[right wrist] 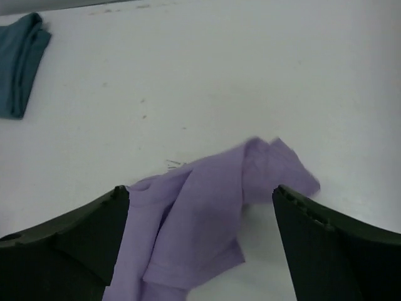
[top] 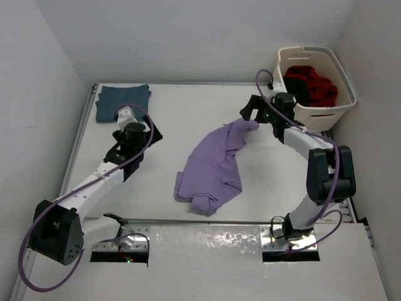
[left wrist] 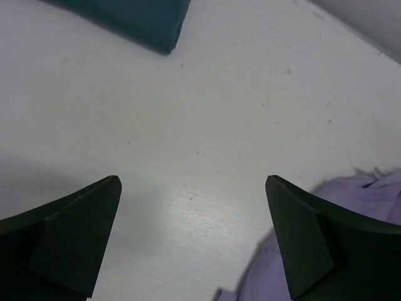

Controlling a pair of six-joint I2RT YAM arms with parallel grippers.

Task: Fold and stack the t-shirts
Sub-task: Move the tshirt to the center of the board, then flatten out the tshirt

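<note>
White tabletop (top: 188,106): folded teal t-shirt (top: 122,101) at 10 o'clock, judged done. Left tool (left wrist: 193,180) spread, empty. Lavender t-shirt (top: 213,166) crumpled at centre, not yet folded; right tool (right wrist: 200,188) spread above its 1 o'clock end. Red t-shirt (top: 316,86) lies in laundry basket (top: 326,114), 2 o'clock.

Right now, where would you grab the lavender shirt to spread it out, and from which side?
Probably the loose corner at the far end of the lavender shirt, just below the right gripper, coming straight down from above. That corner lies thin and apart on the table; the near end is bunched in folds.
</note>
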